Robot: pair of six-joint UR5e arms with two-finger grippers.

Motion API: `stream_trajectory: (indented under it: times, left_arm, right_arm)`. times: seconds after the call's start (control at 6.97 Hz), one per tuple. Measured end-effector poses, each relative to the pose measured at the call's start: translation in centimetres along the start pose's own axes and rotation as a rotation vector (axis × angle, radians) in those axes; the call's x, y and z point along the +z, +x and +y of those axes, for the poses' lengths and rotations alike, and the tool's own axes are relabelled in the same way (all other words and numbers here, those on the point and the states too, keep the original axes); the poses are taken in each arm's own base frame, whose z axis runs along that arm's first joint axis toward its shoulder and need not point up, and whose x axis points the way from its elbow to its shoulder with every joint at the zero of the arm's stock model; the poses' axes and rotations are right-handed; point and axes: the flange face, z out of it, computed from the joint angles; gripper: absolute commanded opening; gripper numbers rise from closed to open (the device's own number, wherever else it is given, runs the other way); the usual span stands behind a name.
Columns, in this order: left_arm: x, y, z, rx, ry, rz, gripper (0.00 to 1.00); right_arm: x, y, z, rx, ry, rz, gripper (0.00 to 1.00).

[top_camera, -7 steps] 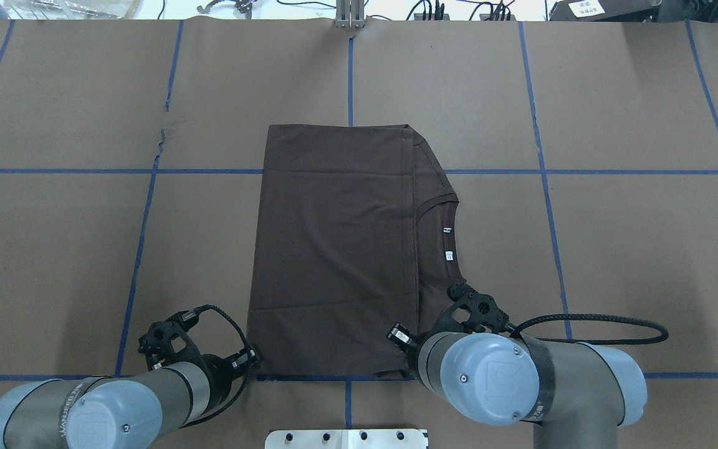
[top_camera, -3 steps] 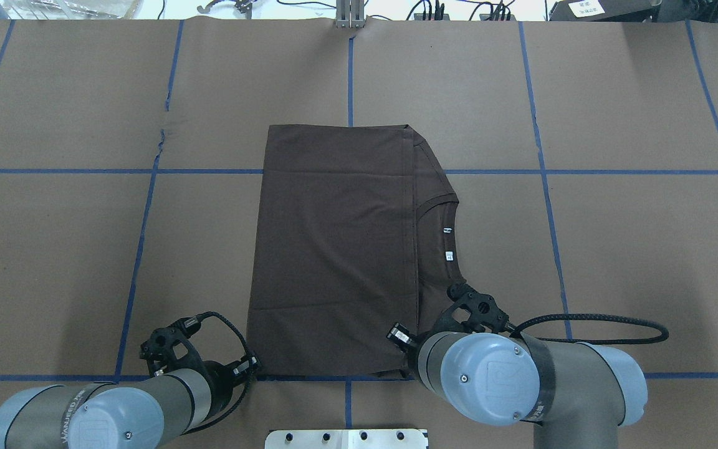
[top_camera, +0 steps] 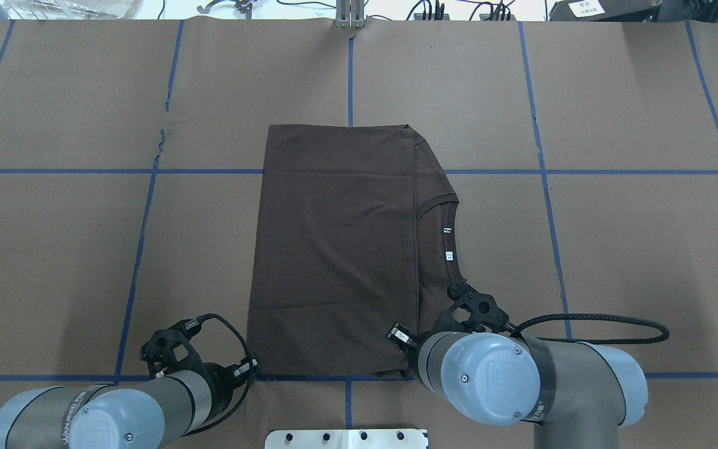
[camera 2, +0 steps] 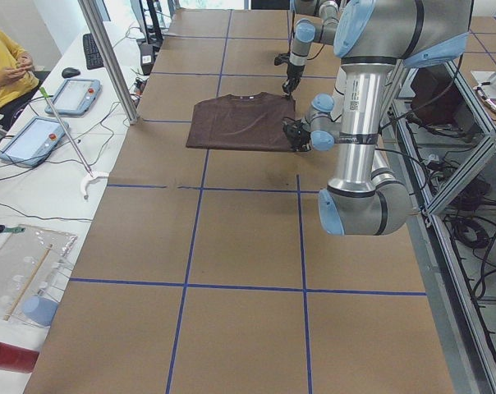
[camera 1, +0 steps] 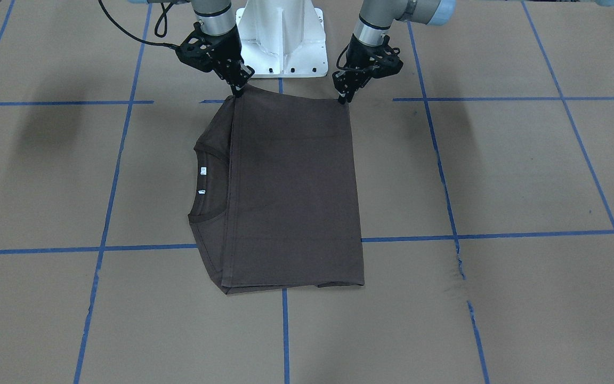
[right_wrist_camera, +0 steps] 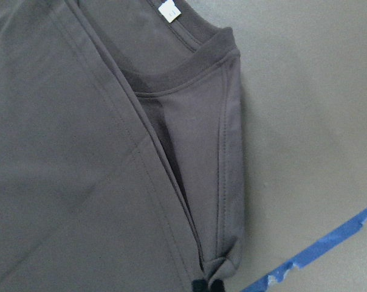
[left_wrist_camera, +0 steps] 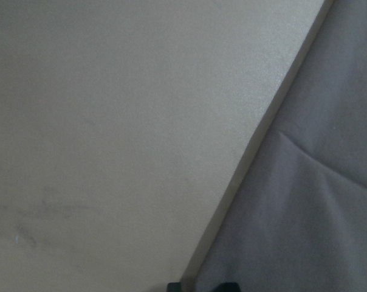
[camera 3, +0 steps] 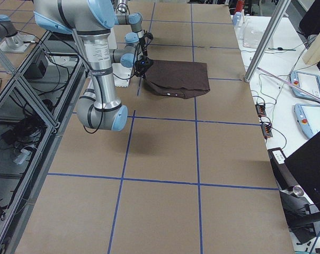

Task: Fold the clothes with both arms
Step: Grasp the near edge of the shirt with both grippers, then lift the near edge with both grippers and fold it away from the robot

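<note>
The dark brown T-shirt (top_camera: 334, 249) lies flat on the brown paper, folded into a tall rectangle. Its ribbed collar (top_camera: 452, 218) and white neck labels (top_camera: 448, 242) stick out on the right side. In the front-facing view my right gripper (camera 1: 236, 92) pinches the shirt's (camera 1: 291, 186) near corner on the collar side. My left gripper (camera 1: 345, 97) is closing on the other near corner. The right wrist view shows bunched cloth (right_wrist_camera: 217, 267) between the fingertips. In the left wrist view the shirt's edge (left_wrist_camera: 305, 213) runs down to the fingertips at the bottom.
The white pedestal base (camera 1: 280, 37) stands just behind the shirt's near edge. Blue tape lines (top_camera: 540, 171) grid the paper, which has a small tear (top_camera: 161, 140) left of the shirt. A person (camera 2: 6, 70) sits at a side table with tablets (camera 2: 67, 94).
My left arm has drawn back a little toward the robot's side of the table, still at the shirt's near left corner. The right arm and the shirt look unmoved.
</note>
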Motion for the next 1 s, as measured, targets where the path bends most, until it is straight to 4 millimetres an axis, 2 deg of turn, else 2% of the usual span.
stream_trajectory:
  times: [0.29, 0.43, 0.57, 0.72, 0.86, 1.0]
  left_arm:
    - [-0.5, 0.3, 0.0, -0.003, -0.006, 0.01, 0.0]
    - [-1.9, 0.8, -0.1, -0.021, -0.018, 0.033, 0.0]
    - [-5.1, 1.5, -0.6, -0.061, -0.039, 0.074, 0.0]
    - [-9.2, 2.2, -1.6, -0.104, -0.06, 0.13, 0.0]
    - [-12.2, 4.1, -3.6, -0.139, -0.052, 0.198, 0.0]
    - [-13.8, 7.4, -6.7, -0.159, -0.011, 0.271, 0.0]
  right_arm:
    - [0.0, 0.0, 0.0, -0.001, -0.001, 0.001, 0.0]
    - [-0.2, 0.2, 0.0, 0.0, -0.001, -0.001, 0.0]
    - [-1.0, 0.4, -0.3, 0.002, -0.006, -0.011, 0.0]
    - [-2.2, 0.4, -0.7, 0.007, -0.008, -0.025, 0.0]
    - [-3.3, -0.2, -1.9, 0.021, 0.005, -0.036, 0.0]
    - [-4.5, -1.7, -4.2, 0.051, 0.029, -0.061, 0.0]
